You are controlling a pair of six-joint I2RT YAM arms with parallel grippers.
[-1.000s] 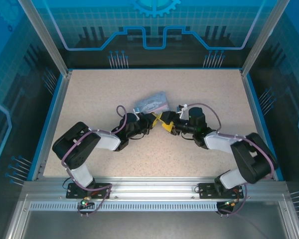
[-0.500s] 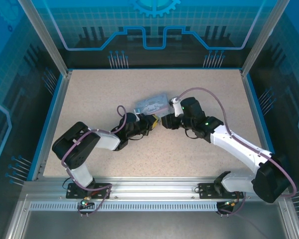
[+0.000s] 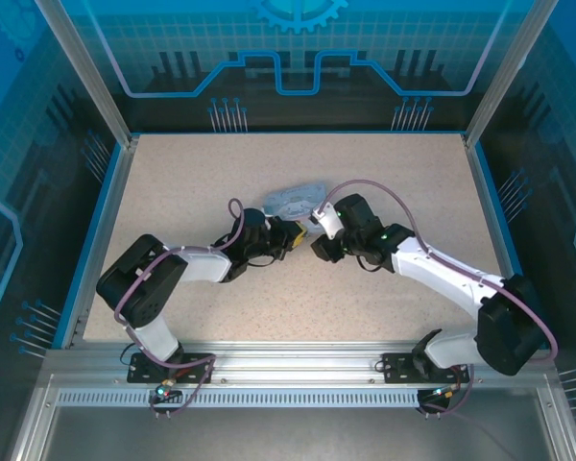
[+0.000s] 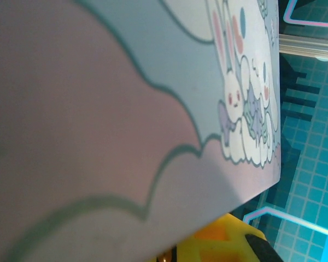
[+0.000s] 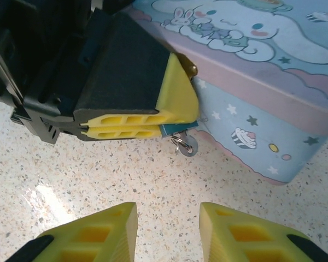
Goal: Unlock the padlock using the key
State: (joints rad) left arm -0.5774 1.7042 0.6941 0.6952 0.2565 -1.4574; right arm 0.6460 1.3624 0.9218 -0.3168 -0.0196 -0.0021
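1. Bench (image 3: pixel 173 182): a speckled surface that carries everything. The work is gathered about its middle, a little toward the far edge, where both arms can reach it.
2. Left pincer (image 5: pixel 164 125): pressed together and lying low over the bench, with its tips against the near side of the tin. It appears to pinch a teal tab (image 5: pixel 178 129) that juts from between the tips. This grip probably serves to hold the small hardware steady and exposed for the other arm.
3. Metal ring (image 5: pixel 186 145): hangs from the teal tab, just above the bench. The key is too slim to make out with certainty, though it may hang on this ring.
4. Padlock (image 5: pixel 191 68): a small brassy piece at the edge of the tin's lid, just beyond the upper left fingertip and mostly hidden. It is taken to be the lock at the tin's clasp. Whether its shackle is open cannot be told.
5. Tin (image 5: pixel 273 82): a pale blue-lilac cartoon box resting on the bench and touching the left pincer. It likely acts as the fixed body that the lock secures.
6. Right pincer (image 5: pixel 168 233): spread, with nothing between its fingers. It hovers well above the bench on the near side and faces the ring and tab, which suggests it is placed to close on the ring or the key.
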